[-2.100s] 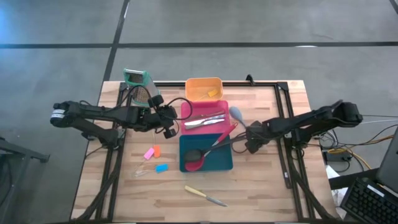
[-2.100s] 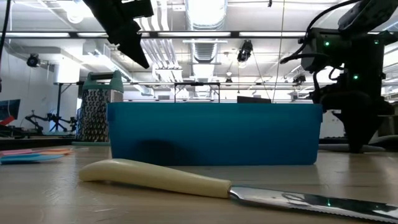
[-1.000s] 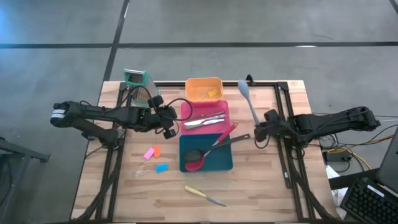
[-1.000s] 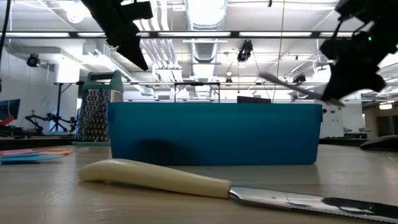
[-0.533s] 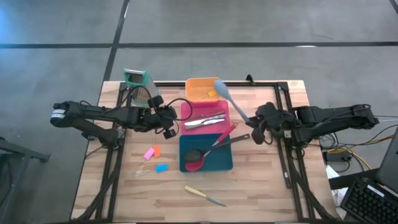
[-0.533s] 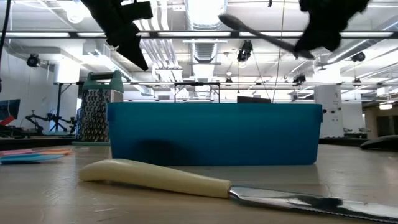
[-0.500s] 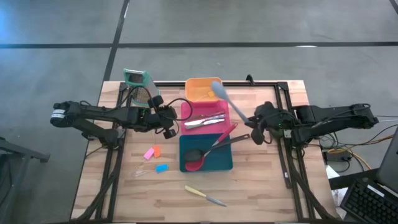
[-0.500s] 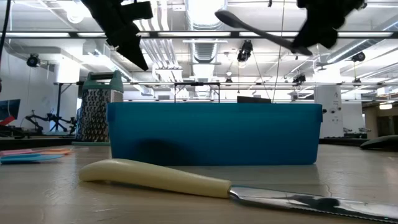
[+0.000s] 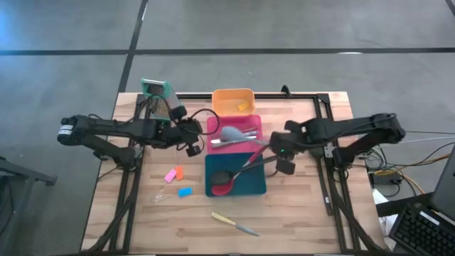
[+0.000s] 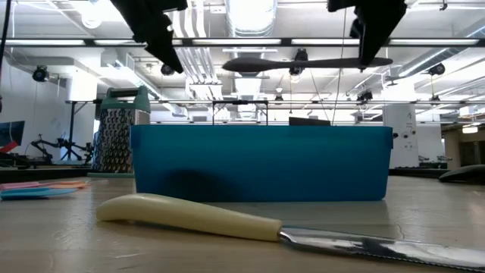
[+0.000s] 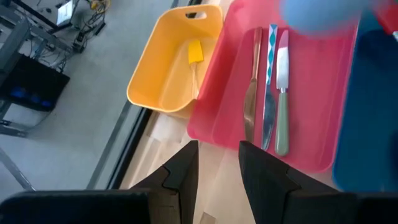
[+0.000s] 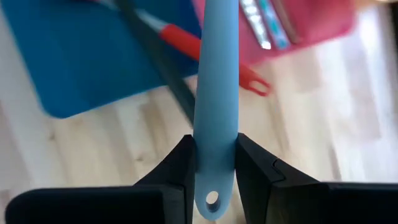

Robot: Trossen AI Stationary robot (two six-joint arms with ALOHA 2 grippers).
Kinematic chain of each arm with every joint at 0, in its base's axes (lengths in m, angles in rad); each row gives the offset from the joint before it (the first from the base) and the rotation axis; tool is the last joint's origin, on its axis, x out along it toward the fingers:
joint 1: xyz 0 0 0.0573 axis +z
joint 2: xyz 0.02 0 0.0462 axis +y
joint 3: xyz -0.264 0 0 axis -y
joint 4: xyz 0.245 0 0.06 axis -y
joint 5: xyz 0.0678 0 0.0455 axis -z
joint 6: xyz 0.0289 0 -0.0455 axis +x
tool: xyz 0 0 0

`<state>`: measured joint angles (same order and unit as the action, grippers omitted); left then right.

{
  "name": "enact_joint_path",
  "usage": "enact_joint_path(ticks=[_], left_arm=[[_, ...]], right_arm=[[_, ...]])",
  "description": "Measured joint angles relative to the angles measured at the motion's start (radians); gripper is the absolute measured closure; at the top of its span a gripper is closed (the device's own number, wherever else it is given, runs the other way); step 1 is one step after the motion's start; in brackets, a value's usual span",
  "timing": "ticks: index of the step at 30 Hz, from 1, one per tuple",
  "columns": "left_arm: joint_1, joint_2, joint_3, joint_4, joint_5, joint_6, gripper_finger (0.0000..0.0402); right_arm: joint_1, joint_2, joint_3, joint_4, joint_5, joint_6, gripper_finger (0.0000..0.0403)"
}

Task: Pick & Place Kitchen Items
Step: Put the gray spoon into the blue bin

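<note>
My right gripper (image 9: pixel 276 147) is shut on a grey-blue long spoon (image 9: pixel 242 135), held in the air. The spoon's head (image 9: pixel 232 133) is over the pink tray (image 9: pixel 250 122), which holds three pieces of cutlery (image 11: pixel 267 93). The teal tray (image 9: pixel 245 186) holds a red spoon and a black spoon. My left gripper (image 11: pixel 217 177) is open and empty, raised beside the pink tray's left edge. A cream-handled knife (image 9: pixel 233 223) and small pink, orange and blue pieces (image 9: pixel 175 178) lie on the table. A yellow piece (image 11: pixel 195 52) lies in the orange tray (image 9: pixel 226 101). My right gripper pinches the spoon's handle (image 12: pixel 215 146) between its two fingers, close to the free end with the hole (image 12: pixel 211 199). The fingers come slanting down from the table's right. The spoon is lifted clear and about level (image 10: pixel 303 64), its head toward the table's left.
A green-topped metal grater (image 9: pixel 156 94) stands at the far left of the table. A dark frame (image 9: pixel 313 97) runs along the far and right edges. Bare wood shows along the near edge around the knife.
My right gripper has moved toward the table's left with the spoon and turned. The spoon's head has swung from the far edge round to the left, over the pink tray. The spoon has gone from slanted to level. My left gripper has kept still.
</note>
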<state>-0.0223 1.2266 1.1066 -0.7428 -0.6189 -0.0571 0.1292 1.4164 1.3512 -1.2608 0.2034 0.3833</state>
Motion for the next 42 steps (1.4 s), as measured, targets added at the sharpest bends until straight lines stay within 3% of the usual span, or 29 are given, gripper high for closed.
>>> enact_joint_path(ticks=[14, 25, 42], left_arm=[[0.000, 0.000, 0.051, -0.010, 0.001, 0.001, 0.0282], [0.000, 0.000, 0.075, -0.009, 0.001, 0.002, 0.0282], [0.000, -0.001, 0.075, -0.006, 0.001, 0.002, 0.0282]], right_arm=[[0.168, 0.222, 0.123, -0.095, -0.053, -0.128, 0.0332], [0.167, 0.373, 0.174, -0.183, -0.047, -0.288, 0.0332], [0.096, 0.431, 0.212, -0.137, -0.047, -0.390, 0.0332]])
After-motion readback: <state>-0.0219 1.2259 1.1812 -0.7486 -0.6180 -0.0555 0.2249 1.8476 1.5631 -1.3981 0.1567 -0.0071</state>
